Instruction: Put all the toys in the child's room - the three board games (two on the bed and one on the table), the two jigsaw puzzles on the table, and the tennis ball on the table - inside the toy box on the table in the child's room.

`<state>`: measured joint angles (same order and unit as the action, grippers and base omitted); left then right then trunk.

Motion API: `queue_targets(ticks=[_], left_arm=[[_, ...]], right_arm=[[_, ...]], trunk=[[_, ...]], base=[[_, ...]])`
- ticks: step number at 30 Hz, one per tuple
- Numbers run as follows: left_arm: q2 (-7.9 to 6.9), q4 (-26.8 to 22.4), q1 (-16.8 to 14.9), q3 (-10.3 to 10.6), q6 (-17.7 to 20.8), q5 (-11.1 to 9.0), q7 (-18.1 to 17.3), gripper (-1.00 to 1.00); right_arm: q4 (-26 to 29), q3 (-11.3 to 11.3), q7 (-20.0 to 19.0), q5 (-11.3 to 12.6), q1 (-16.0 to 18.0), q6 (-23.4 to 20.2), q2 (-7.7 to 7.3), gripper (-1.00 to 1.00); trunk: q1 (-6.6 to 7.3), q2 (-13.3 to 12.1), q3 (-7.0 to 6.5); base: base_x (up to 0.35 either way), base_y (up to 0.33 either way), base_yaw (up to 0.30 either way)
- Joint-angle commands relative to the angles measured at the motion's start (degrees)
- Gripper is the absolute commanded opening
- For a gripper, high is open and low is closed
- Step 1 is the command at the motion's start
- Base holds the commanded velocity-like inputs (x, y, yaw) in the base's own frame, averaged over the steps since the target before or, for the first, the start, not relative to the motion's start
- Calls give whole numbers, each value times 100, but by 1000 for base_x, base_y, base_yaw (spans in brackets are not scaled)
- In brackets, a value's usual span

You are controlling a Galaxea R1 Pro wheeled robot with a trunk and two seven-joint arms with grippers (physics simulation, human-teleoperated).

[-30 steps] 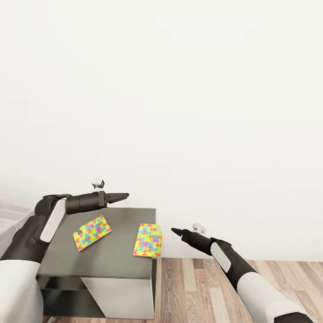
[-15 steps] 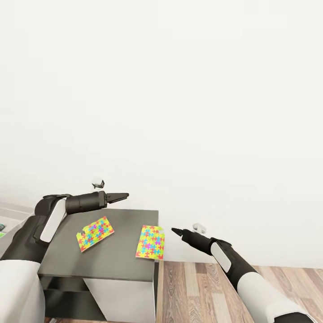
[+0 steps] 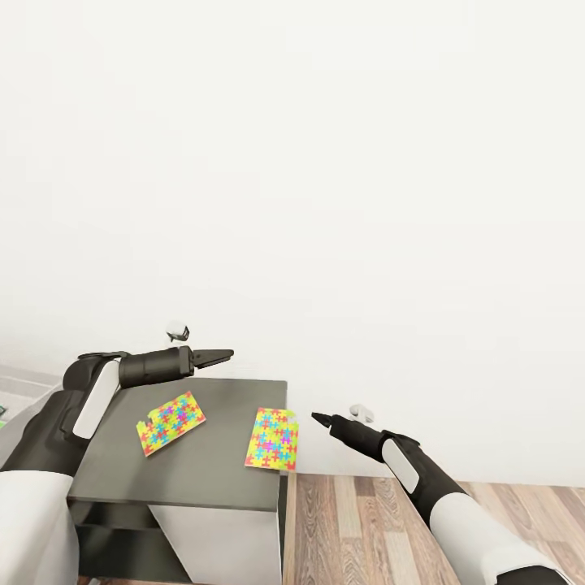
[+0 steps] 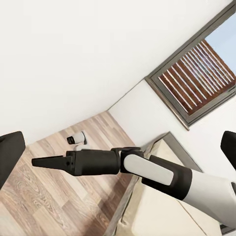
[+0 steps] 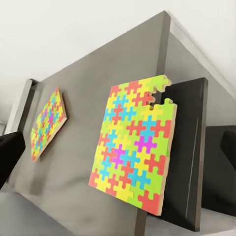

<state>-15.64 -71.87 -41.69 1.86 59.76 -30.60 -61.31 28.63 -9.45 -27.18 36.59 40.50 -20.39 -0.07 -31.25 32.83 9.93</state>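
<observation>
Two jagged-edged multicoloured jigsaw panels lie flat on the dark grey tabletop [image 3: 195,463]: one [image 3: 170,422] at nine o'clock, the other [image 3: 273,438] overhanging its three o'clock edge. Left end effector [image 3: 219,354] and right end effector [image 3: 318,418] hover wide open, empty.

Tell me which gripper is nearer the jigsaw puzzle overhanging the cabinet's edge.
Right. The right gripper sits just beside the overhanging jigsaw puzzle, off the cabinet top. The left gripper hovers above the cabinet's far edge, farther away.
</observation>
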Motion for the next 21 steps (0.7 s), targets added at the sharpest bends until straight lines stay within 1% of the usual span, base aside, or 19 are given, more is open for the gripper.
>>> queue_targets(ticks=[1, 21], left_arm=[[-3, 0, -6, 7, 24, -7, -12, 100], [0, -2, -6, 7, 24, -5, -12, 100]], right_arm=[[3, -5, -1, 26, 6, -27, -2, 100], [-7, 6, -50, 67, 3, -79, -15, 100]], trunk=[[-25, 51, 29], [-464, 853, 388]], base=[[0, 0, 0], [0, 0, 0]])
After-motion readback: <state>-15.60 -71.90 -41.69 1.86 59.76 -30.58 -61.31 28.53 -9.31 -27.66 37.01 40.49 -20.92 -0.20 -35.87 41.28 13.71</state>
